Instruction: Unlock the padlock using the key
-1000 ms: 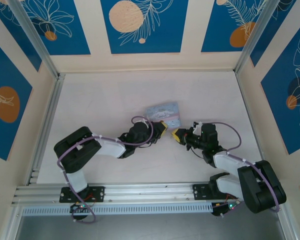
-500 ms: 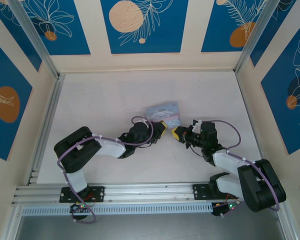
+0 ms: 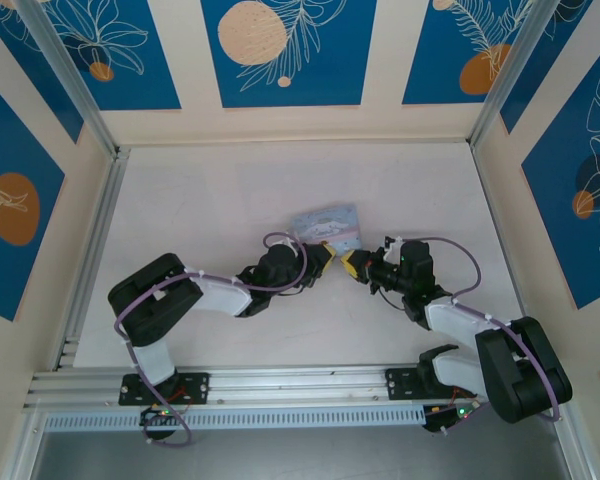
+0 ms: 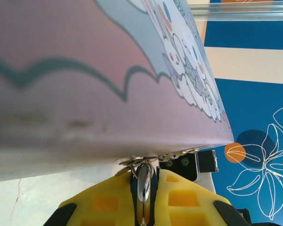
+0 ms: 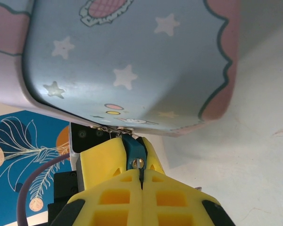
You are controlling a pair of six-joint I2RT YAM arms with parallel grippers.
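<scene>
Right pincer (image 5: 130, 143), clamped tight on the key (image 5: 134, 154), points its long axis straight ahead at the padlock (image 4: 143, 184), apparently just beyond its tips, which the facing left pincer (image 4: 145, 175) pinches under the tin (image 5: 132, 61).

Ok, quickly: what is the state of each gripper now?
Left gripper: closed on what seems the padlock, small and silver.
Right gripper: closed on what seems the key.

1. Tin (image 4: 85, 70): smooth printed metal, soft satin sheen.
2. Padlock (image 4: 144, 181), at 6 o'clock: bright polished metal.
3. Key (image 5: 133, 153): shiny metal finish.
4. Pads (image 5: 104, 165): matt yellow plastic.
5. Table (image 5: 254, 141): matt white, faintly scuffed.
</scene>
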